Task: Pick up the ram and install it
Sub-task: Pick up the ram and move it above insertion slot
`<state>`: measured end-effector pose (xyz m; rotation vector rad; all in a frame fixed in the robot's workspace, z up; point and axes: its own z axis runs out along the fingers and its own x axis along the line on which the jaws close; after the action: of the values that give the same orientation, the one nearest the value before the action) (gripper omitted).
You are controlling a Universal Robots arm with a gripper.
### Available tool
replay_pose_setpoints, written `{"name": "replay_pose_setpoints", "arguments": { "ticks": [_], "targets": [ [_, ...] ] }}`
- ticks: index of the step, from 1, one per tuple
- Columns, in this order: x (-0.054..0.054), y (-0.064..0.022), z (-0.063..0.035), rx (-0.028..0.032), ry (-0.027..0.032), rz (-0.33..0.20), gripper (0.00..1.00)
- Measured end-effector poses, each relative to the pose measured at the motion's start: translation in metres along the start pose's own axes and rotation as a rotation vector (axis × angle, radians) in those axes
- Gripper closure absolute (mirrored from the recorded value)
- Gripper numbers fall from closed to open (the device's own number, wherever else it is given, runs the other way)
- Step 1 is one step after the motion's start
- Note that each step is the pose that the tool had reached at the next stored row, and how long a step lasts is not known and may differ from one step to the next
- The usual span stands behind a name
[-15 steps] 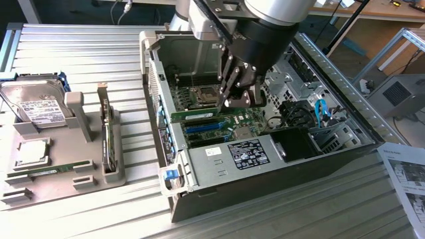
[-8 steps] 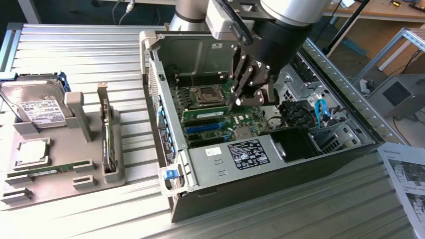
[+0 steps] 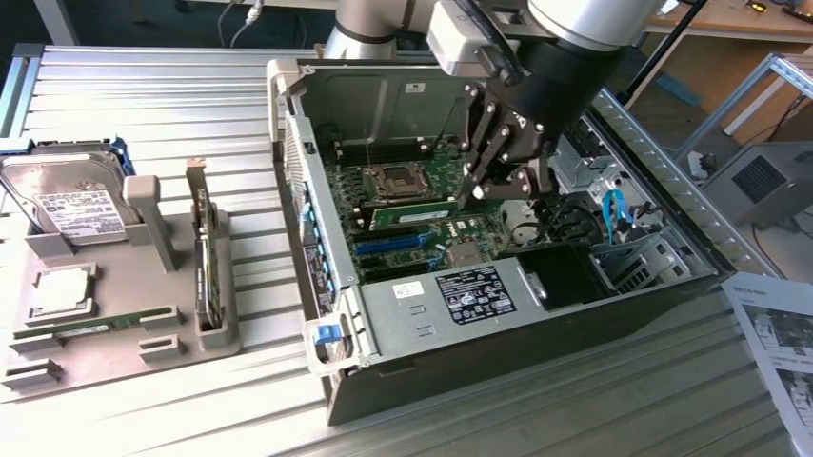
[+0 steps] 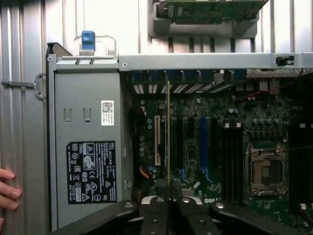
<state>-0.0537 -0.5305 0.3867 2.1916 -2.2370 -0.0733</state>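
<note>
Hanging inside the open computer case (image 4: 195, 61), the gripper (image 4: 169, 199) pinches the ram (image 4: 168, 132) edge-down over the motherboard (image 4: 254, 112), apparently to align with its memory slots (image 4: 232, 161).

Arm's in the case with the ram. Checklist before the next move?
1. Grip: the pincer is shut on the ram - ok.
2. The ram is held straight, edge-on - ok.
3. The ram lined up over the memory slots - cannot tell.
4. Height left above the motherboard - cannot tell.
5. Person's hand away from the case - not ok, it sits close beside it.
</note>
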Motion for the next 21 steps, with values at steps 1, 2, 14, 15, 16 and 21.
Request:
{"name": "replay_pose_setpoints", "arguments": {
  "ticks": [1,2,14,15,16,21],
  "targets": [
    [0.0,-0.0022,-0.0001,0.0,0.0001,0.0,0.88],
    [0.0,-0.0045,-0.0002,0.0,0.0001,0.0,0.88],
    [-0.001,-0.0297,-0.0012,0.0,0.0,0.0,0.88],
    [-0.001,-0.0315,-0.0013,0.0,0.0001,0.0,0.88],
    [-0.001,-0.0329,-0.0013,0.0,0.0001,0.0,0.88],
    [-0.001,-0.0347,-0.0014,0.0,0.0,0.0,0.88]
  ]
}}
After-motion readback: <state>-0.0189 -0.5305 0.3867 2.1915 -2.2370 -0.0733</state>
